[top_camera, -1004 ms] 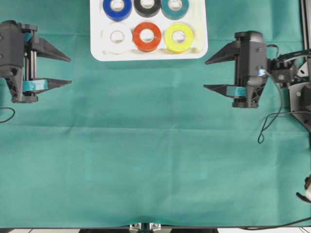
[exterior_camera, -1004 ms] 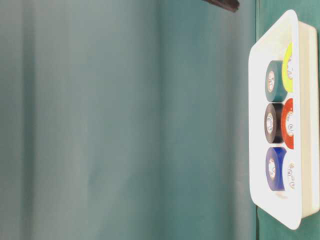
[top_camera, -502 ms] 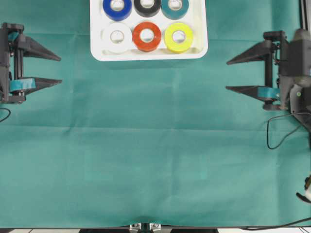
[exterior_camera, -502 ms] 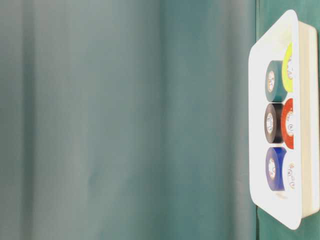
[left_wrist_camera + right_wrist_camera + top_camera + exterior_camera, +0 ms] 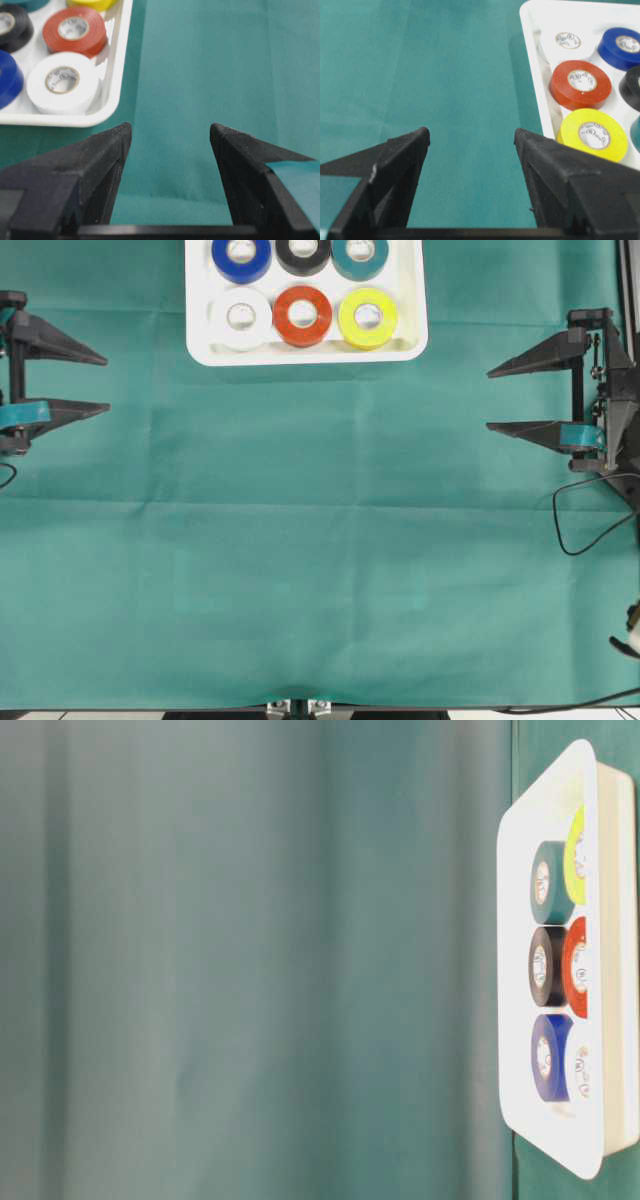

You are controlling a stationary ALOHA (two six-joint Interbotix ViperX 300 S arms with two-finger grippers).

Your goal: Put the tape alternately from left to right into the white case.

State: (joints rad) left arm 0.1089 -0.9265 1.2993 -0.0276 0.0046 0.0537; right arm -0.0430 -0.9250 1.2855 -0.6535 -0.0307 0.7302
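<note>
Six light, stiff tape rolls (image 5: 303,285) lie in the white case (image 5: 410,340), well beyond both wide-spread, empty grippers' fingers (image 5: 105,155); outer rims would be pinched.

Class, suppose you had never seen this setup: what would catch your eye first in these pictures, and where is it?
The white case at the top middle of the green cloth, holding six bright tape rolls in two rows: blue, black, teal, then white, red-orange, yellow. Next, the left gripper and right gripper, open and empty at the cloth's side edges.
</note>
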